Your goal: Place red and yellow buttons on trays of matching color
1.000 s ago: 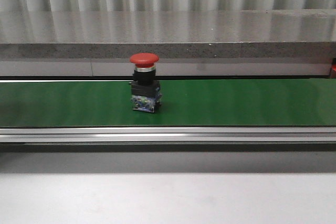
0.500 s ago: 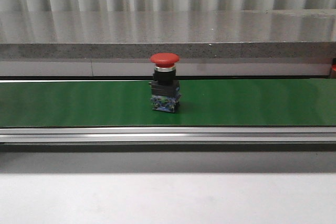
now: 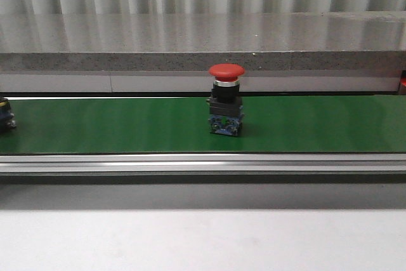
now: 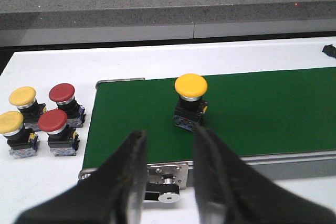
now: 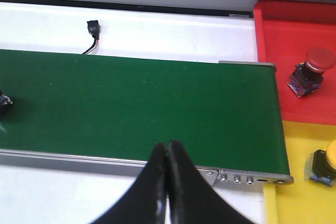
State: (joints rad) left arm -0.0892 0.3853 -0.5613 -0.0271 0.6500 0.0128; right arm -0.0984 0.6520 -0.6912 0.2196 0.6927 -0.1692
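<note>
A red button [image 3: 226,103] stands upright on the green belt [image 3: 317,125], a little right of centre. A yellow button [image 4: 190,100] stands on the belt near its left end, just beyond my open left gripper [image 4: 169,139], which holds nothing. Beside that end, two yellow buttons [image 4: 23,100] [image 4: 11,129] and two red buttons [image 4: 64,98] [image 4: 54,127] wait on the white table. My right gripper [image 5: 167,148] is shut and empty over the belt's near rail. The red tray [image 5: 278,40] holds a red button [image 5: 312,72]. The yellow tray [image 5: 294,198] holds a yellow button [image 5: 325,166].
A grey stone ledge [image 3: 203,42] runs behind the belt. An aluminium rail [image 3: 203,162] edges the belt's near side. A small black connector with a wire [image 5: 93,27] lies on the white surface beyond the belt. A dark button base [image 3: 5,115] shows at the belt's left edge.
The red button has travelled to the right along the belt. A dark button base has come into the front view at the left edge.
</note>
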